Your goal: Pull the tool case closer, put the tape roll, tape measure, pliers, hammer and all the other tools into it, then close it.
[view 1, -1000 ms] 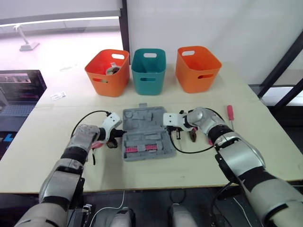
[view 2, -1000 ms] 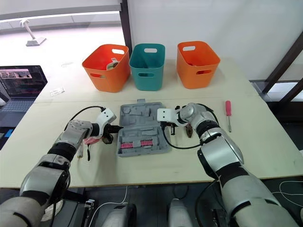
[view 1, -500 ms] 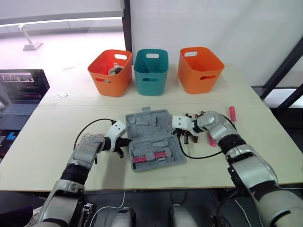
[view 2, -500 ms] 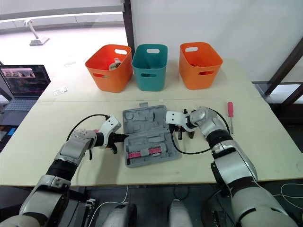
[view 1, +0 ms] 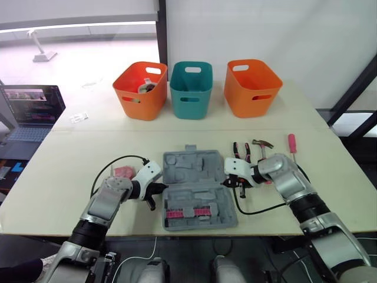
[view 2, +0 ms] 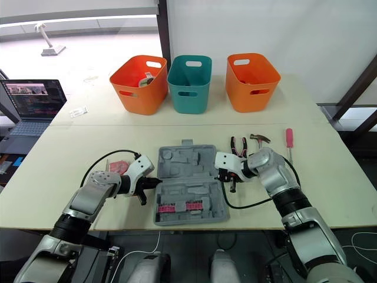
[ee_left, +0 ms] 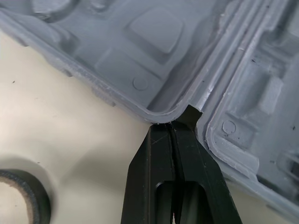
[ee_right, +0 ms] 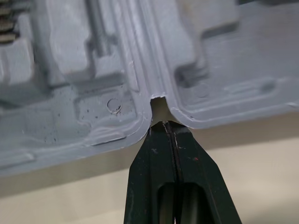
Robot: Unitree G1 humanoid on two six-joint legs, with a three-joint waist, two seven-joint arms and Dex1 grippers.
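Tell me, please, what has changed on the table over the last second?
The case has slid toward the robot, away from the baskets, as the left gripper and right gripper drew back with it. Unchanged: both grippers' fingers shut, tips hooked in the notches at the case's two sides; baskets and screwdriver in place.

The tool case point(view 1: 197, 191) is grey moulded plastic with a matt finish, and its ribbed trays are flecked with small dark specks and scuffs. The worktop point(view 1: 65, 159) looks smooth, pale and matt, like laminate. The left end effector point(ee_left: 174, 125) is smooth black, plastic-looking, with a faint sheen.
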